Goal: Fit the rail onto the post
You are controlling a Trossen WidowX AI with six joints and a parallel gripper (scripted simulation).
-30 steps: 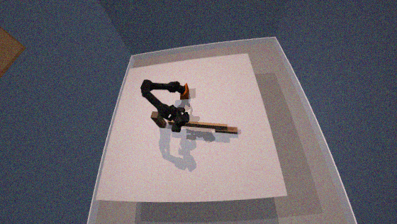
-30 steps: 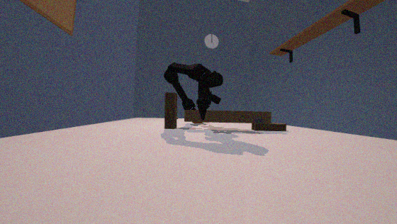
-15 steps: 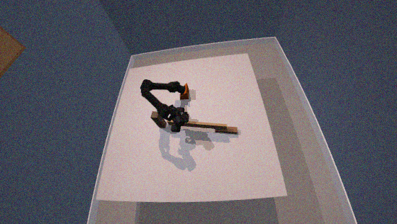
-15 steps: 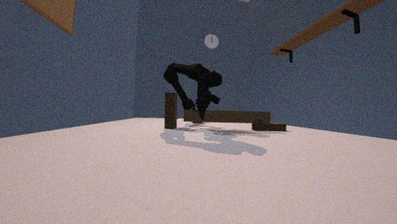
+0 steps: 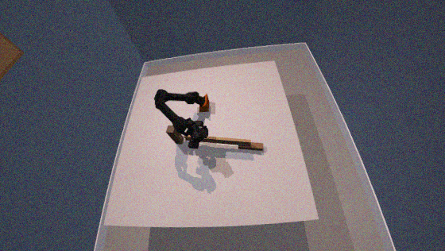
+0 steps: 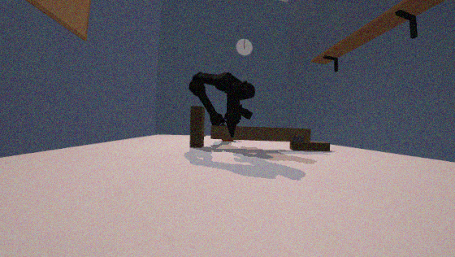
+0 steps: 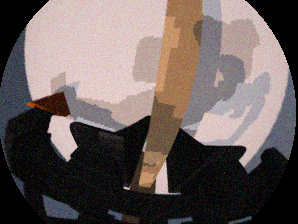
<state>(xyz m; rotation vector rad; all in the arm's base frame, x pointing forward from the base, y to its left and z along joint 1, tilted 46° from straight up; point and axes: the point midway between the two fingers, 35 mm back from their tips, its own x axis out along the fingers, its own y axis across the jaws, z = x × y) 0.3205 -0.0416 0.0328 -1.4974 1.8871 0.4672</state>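
Observation:
The long wooden rail [image 5: 228, 140] [image 6: 272, 133] [image 7: 183, 50] is raised off the table at its near end and looks about level. My gripper [image 6: 232, 137] [image 7: 157, 120] points down and is shut on the rail near that end. The short upright post [image 5: 175, 135] [image 6: 197, 127] stands just beyond the rail's near end, with a narrow gap showing between them in the exterior view. The far end is at the bracket [image 6: 298, 140] on the low footboard block [image 5: 258, 146] [image 6: 319, 146]; how deep it sits is unclear. The pegs and holes cannot be made out.
The orange-brown arm base [image 5: 204, 104] [image 7: 56, 104] stands on the table to one side of the rail. The black arm [image 5: 168, 113] [image 6: 210, 77] bends over toward the post side. Shadows of the arm and rail fall on the white table top [image 5: 238, 191] [image 6: 227, 215].

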